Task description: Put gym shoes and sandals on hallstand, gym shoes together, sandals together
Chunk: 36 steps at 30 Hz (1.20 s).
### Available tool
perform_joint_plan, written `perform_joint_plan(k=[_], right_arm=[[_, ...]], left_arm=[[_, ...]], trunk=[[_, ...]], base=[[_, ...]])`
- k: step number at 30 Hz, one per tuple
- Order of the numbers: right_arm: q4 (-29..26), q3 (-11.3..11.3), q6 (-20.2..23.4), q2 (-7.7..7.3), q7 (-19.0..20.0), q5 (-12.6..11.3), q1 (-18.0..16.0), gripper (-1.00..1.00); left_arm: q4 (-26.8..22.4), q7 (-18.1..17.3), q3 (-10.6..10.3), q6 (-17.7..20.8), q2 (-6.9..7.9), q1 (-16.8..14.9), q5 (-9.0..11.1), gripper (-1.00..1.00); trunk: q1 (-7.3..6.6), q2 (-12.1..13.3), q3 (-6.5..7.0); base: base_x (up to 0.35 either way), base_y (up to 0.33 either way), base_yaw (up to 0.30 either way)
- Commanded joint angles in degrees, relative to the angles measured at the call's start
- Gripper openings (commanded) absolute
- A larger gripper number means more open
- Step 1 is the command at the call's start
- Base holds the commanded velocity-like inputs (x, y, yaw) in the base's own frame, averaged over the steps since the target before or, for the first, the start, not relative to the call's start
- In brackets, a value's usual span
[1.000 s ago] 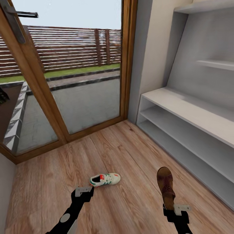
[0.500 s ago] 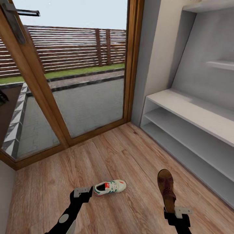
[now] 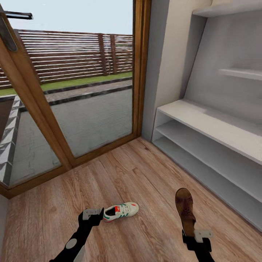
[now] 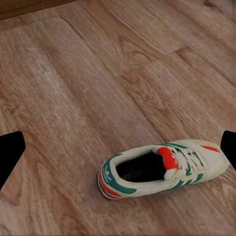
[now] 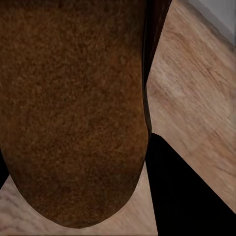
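Note:
One white gym shoe [image 3: 120, 211] with green stripes lies on its sole on the corridor floor [image 3: 138, 174]. My left gripper [image 3: 97, 215] hovers just beside its heel. In the left wrist view the gym shoe [image 4: 162, 169] lies between the wide-apart black fingertips [image 4: 10, 155], so this gripper is open. My right gripper [image 3: 190, 233] is shut on the heel end of a brown sandal [image 3: 185, 208], held off the floor with its toe pointing away from me. The sandal's sole [image 5: 73, 108] shows close up beside a black finger [image 5: 189, 196]. The pale grey hallstand [image 3: 211, 122] stands to the right.
A glass door in a wooden frame [image 3: 140, 72] closes the corridor ahead, with a patio and fence behind it. The hallstand has two low open shelves [image 3: 203, 153] and wall shelves [image 3: 242, 73] above. A pale wall edge [image 3: 3, 218] shows at the left.
The whole view has swung slightly sideways, so the camera moved. The gym shoe now sits a little nearer my left gripper. The sandal stays in my right gripper.

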Motion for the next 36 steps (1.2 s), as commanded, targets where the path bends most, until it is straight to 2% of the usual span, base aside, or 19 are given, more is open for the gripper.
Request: perform_joint_plan(k=[1, 4, 6, 8, 9, 10, 13, 14, 15, 16, 17, 19, 22, 23, 24, 28, 30, 36], right_arm=[[-1.29, 0.50, -0.12, -0.14, -0.23, -0.70, -0.02, -1.00], [-7.48, 0.55, 0.50, -0.88, 0.39, 1.10, -0.17, -1.00], [-12.38, 0.55, 2.21, -1.30, 1.96, 3.49, -0.29, -1.00], [-17.88, 0.52, 5.86, -1.51, 4.41, 6.28, -0.46, -1.00], [-21.59, 0.50, 9.35, -1.59, 6.45, 7.95, -0.56, -1.00], [-26.82, 0.40, 15.16, -1.66, 10.17, 9.60, -0.64, -1.00], [-33.12, 0.24, 22.59, -1.70, 16.71, 10.64, -0.74, -1.00], [-35.89, 0.16, 25.46, -1.75, 20.23, 10.92, -0.77, -1.00], [-39.19, 0.02, 28.88, -2.07, 26.25, 11.20, -0.79, -1.00], [-40.50, -0.12, 30.33, -2.43, 29.73, 11.29, -0.80, -1.00], [-41.37, -0.51, 31.27, -2.93, 32.69, 11.33, -0.81, -1.00], [-42.12, -1.87, 32.06, -3.84, 36.34, 11.27, -0.81, -1.00], [-42.55, -5.08, 32.70, -4.62, 39.71, 11.18, -0.81, -1.00], [-42.68, -6.78, 32.89, -4.85, 40.63, 11.12, -0.81, -1.00], [-42.63, -10.50, 33.13, -5.18, 42.06, 11.25, -0.78, -1.00], [-42.72, -11.14, 33.16, -5.22, 42.31, 11.40, -0.73, -1.00], [-42.71, -11.59, 33.10, -4.56, 42.44, 11.36, -0.82, -1.00], [-42.96, -11.54, 33.07, -4.22, 42.44, 11.39, -0.87, -1.00]], left_arm=[[0.03, -0.10, -0.20, -0.13, 0.10, -0.08, 0.38, 1.00], [-0.02, -0.32, -0.20, 0.08, 1.61, -0.36, -0.48, 1.00], [-0.03, -0.49, -0.29, 0.30, 3.20, -0.60, -0.75, 1.00], [-0.02, -0.70, -0.49, 0.37, 4.69, -0.72, -0.85, 1.00], [0.00, -1.05, -0.60, 0.41, 5.43, -0.75, -0.94, 1.00], [0.11, -2.07, -0.71, 0.43, 6.14, -0.66, -1.05, 1.00], [0.41, -4.59, -0.91, 0.48, 6.58, -0.57, -1.84, 1.00], [0.55, -5.84, -1.06, 0.52, 6.69, -0.61, -2.88, 1.00], [0.73, -7.45, -1.18, 0.62, 6.67, -0.62, -5.83, 1.00], [0.80, -8.12, -1.23, 0.72, 6.61, -0.62, -7.99, 1.00], [0.84, -8.55, -1.28, 0.80, 6.54, -0.59, -10.06, 1.00], [0.88, -8.93, -1.36, 1.00, 6.37, -0.57, -12.82, 1.00], [0.89, -9.14, -1.37, 1.47, 6.15, -0.50, -15.39, 1.00], [0.87, -9.15, -1.30, 1.67, 6.09, -0.45, -16.11, 1.00], [0.74, -8.77, -0.96, 1.99, 5.93, -0.30, -17.25, 1.00], [0.39, -8.58, -0.89, 2.03, 5.89, -0.21, -17.44, 1.00], [-0.26, -8.52, -1.43, 1.82, 6.42, 0.45, -16.93, 1.00], [-1.34, -8.59, -1.56, 1.91, 6.45, 0.86, -17.22, 1.00]], trunk=[[-0.01, -0.02, -0.04], [-0.01, -0.02, -0.04], [-0.01, -0.02, -0.04], [-0.01, -0.02, -0.04], [-0.01, -0.02, -0.04], [-0.01, -0.02, -0.04], [-0.01, -0.02, -0.04], [-0.01, -0.02, -0.04], [-0.01, -0.02, -0.04], [-0.01, -0.02, -0.04], [-0.01, -0.02, -0.04], [-0.01, -0.02, -0.04], [-0.01, -0.02, -0.04], [-0.01, -0.02, -0.04], [-0.01, -0.02, -0.04], [-0.01, -0.02, -0.04], [-0.01, -0.02, -0.04], [-0.01, -0.02, -0.04]], base=[[0.000, 0.004, -0.005], [0.000, 0.002, -0.002], [0.000, 0.000, -0.001], [0.000, 0.000, 0.000], [0.000, 0.000, 0.000], [0.000, 0.000, 0.000], [0.000, 0.000, 0.000], [0.000, 0.000, 0.000], [0.000, 0.000, 0.000], [0.000, 0.000, 0.000], [0.000, 0.000, 0.000], [0.000, 0.000, 0.000], [0.000, 0.000, 0.000], [0.000, 0.000, 0.000], [0.000, 0.000, 0.000], [0.000, 0.000, 0.000], [0.000, 0.000, 0.000], [0.000, 0.000, 0.000]])
